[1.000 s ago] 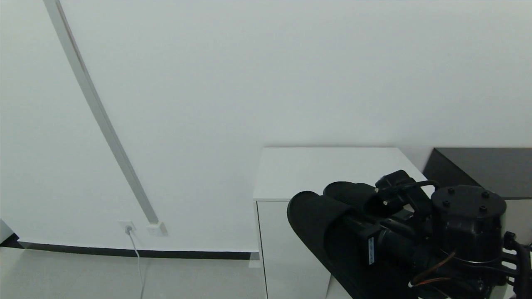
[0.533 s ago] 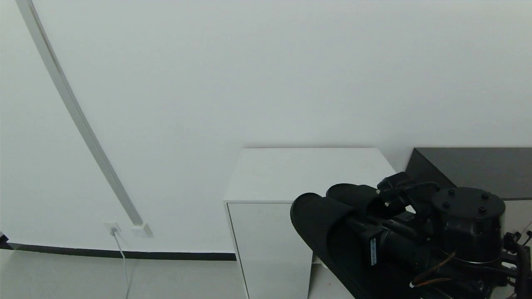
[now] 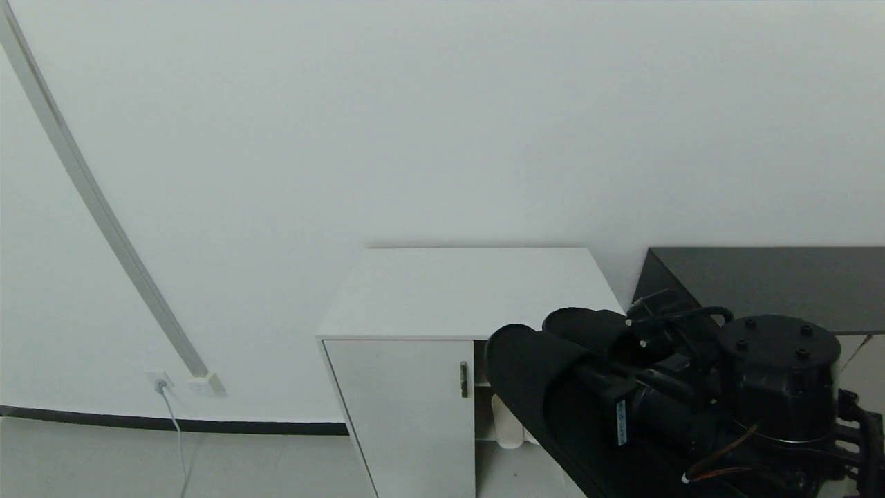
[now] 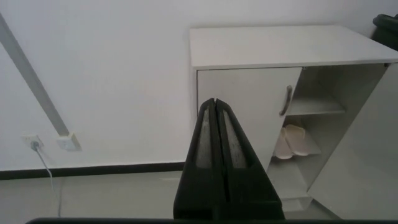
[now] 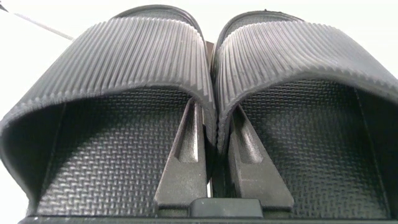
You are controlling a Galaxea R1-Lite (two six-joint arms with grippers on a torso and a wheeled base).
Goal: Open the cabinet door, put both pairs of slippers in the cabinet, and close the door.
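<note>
My right gripper (image 5: 214,158) clamps black slippers (image 3: 532,366), lower right; left gripper (image 4: 215,143) closed, empty. Next I steer them into open cabinet (image 3: 456,290).

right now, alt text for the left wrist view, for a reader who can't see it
The left gripper, shut and empty, points at a white cabinet against a white wall. One cabinet door is closed; the other side stands open, with a pale pair of slippers inside. A plugged-in wall socket sits low on the wall nearby.
</note>
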